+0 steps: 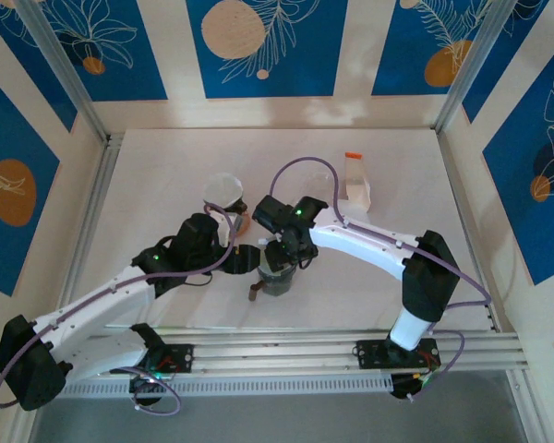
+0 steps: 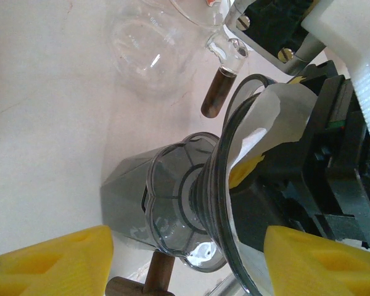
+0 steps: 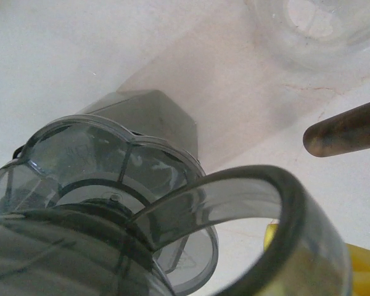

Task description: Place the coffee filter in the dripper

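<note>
**The coffee filter (image 2: 277, 117) was seen inside the dripper (image 2: 172, 203), with both end effectors at it.**

The dripper, of smoked grey plastic, was set near the middle of the desk (image 1: 166, 175). The white paper was laid against its inner wall. The right end effector (image 1: 283, 257) was lowered into the cone, with one yellow pad (image 2: 246, 171) against the paper; whether the filter was pinched could not be told. The left end effector (image 1: 247, 254) was held at the dripper's left, its yellow fingers (image 2: 55, 259) spread to either side; contact could not be made out. A glass server (image 1: 223, 191) was placed just beyond.
</note>
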